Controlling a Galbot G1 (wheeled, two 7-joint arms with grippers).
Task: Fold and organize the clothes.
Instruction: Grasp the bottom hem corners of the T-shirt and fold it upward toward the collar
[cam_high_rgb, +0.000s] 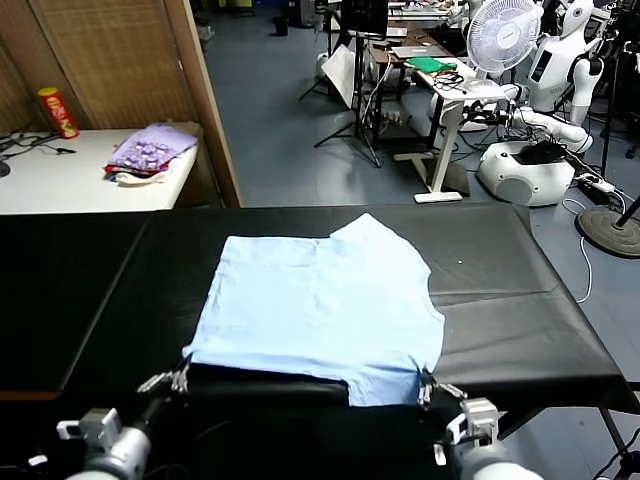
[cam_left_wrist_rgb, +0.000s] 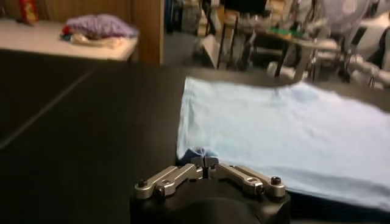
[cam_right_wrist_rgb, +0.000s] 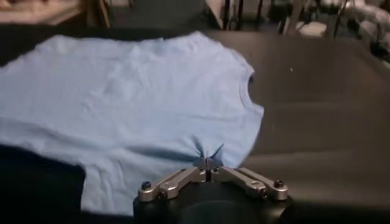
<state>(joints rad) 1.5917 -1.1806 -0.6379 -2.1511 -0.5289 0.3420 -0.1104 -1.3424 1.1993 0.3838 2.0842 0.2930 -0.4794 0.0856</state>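
My left tool (cam_high_rgb: 181, 378) is pinched shut on the near left corner of the T-shirt (cam_high_rgb: 320, 305), and my right tool (cam_high_rgb: 424, 387) is pinched shut on the near edge by the sleeve on my right; in both wrist views a small peak of blue cloth stands up between the closed tips. The shirt lies spread across the middle of the black table (cam_high_rgb: 520, 300), its near hem just at the table's near edge. I judge the step in hand to be the first fold, carrying this near edge over the body of the shirt toward the far side. To do it well, I should lift both corners together and level, keep the cloth between them gently taut so it does not sag or bunch, and lay the edge down square with the far one before letting go. The fabric is thin, soft and pale sky blue, plain, with faint creases and a curved neckline on my right; it should drape easily and may slip on the smooth, faintly glossy table cover. A purple patterned cloth pile (cam_high_rgb: 152, 148) sits well apart on a white side table (cam_high_rgb: 60, 180).
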